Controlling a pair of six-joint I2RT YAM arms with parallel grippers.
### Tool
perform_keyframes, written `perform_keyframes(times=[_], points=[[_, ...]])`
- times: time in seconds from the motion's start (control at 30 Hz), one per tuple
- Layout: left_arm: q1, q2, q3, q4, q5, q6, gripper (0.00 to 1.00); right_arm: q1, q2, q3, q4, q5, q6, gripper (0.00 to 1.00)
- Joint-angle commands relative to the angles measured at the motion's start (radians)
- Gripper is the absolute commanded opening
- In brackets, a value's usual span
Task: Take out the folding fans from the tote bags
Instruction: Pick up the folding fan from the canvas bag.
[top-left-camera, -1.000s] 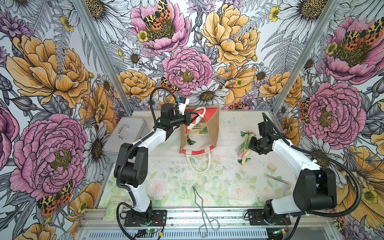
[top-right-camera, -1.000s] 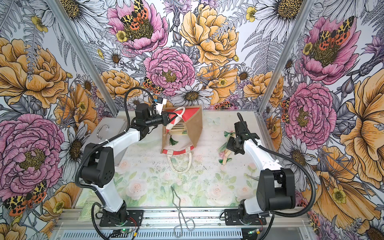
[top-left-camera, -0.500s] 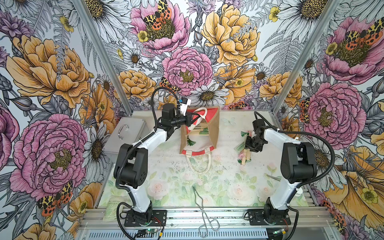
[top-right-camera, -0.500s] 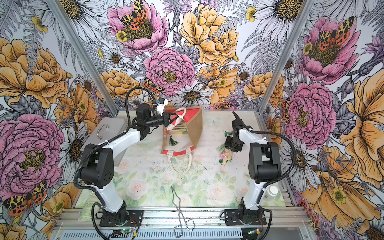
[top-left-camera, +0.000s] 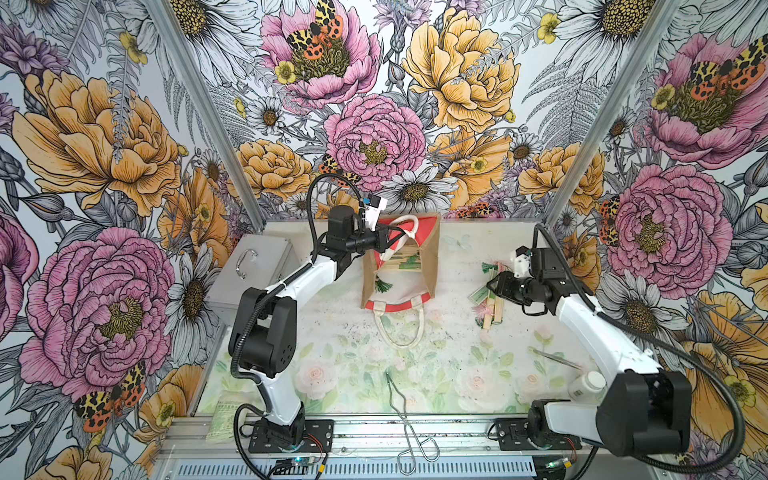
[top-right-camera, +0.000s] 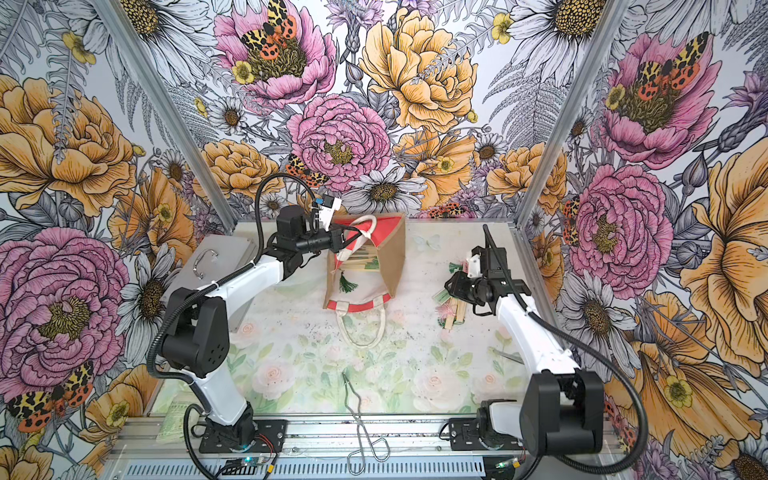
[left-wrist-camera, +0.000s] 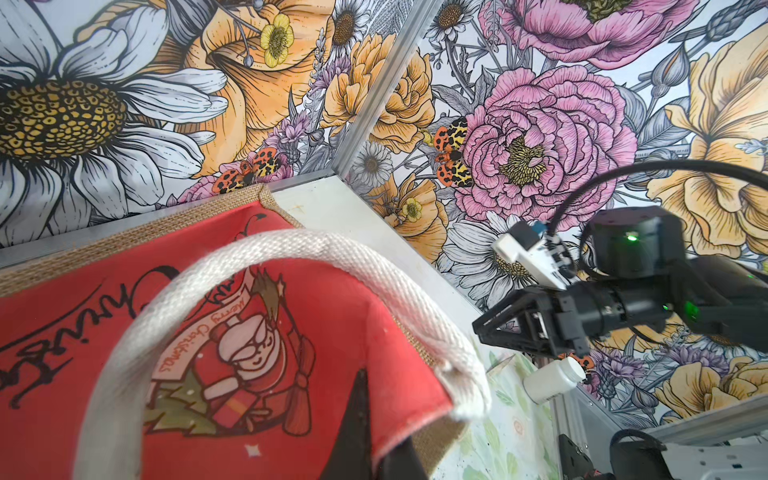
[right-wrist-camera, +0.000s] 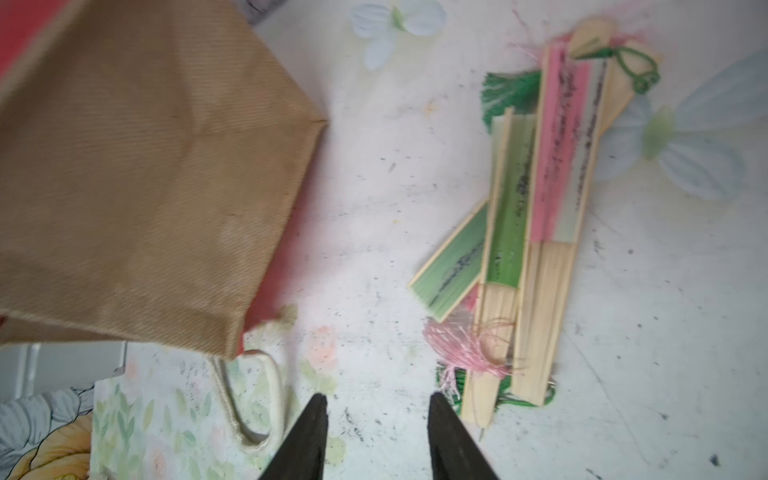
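Observation:
The tote bag (top-left-camera: 428, 266) (top-right-camera: 395, 257) stands at the back middle of the table, mouth gaping toward the camera. Its red printed panel (left-wrist-camera: 249, 332) fills the lower left of the left wrist view. My left gripper (top-left-camera: 388, 244) (top-right-camera: 343, 243) (left-wrist-camera: 384, 411) is shut on the bag's upper rim beside a white rope handle (left-wrist-camera: 291, 249). Folding fans (top-left-camera: 401, 262) (top-right-camera: 361, 259) lie inside, a green tassel (top-left-camera: 380, 286) hanging out. More folding fans (top-left-camera: 490, 301) (top-right-camera: 451, 307) (right-wrist-camera: 523, 208), green and pink, lie piled to the bag's right. My right gripper (top-left-camera: 492, 286) (top-right-camera: 451, 286) (right-wrist-camera: 376, 415) hovers open and empty beside the pile.
A grey metal case (top-left-camera: 253, 274) sits left of the bag, behind my left arm. Metal tongs (top-left-camera: 399, 399) lie at the front middle. A white bottle (top-left-camera: 586, 384) and a thin metal tool (top-left-camera: 552, 359) are at the front right. The bag's other handle (top-left-camera: 399, 328) lies on the mat.
My right gripper was shut over the pile and now stands open with nothing in it; its arm shifted and came back. The left arm has stayed on the bag.

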Motion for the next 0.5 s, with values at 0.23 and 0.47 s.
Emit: perform_keyframes(times=[0.23, 0.47], points=[[-0.022, -0.04, 0.063, -0.03, -0.047, -0.001, 0.0, 0.439, -0.177, -0.236, 0.625, 0.274, -0.033, 0.35], [-0.029, -0.042, 0.064, -0.051, -0.077, -0.013, 0.0, 0.676, 0.119, -0.152, 0.828, 0.462, -0.014, 0.33]])
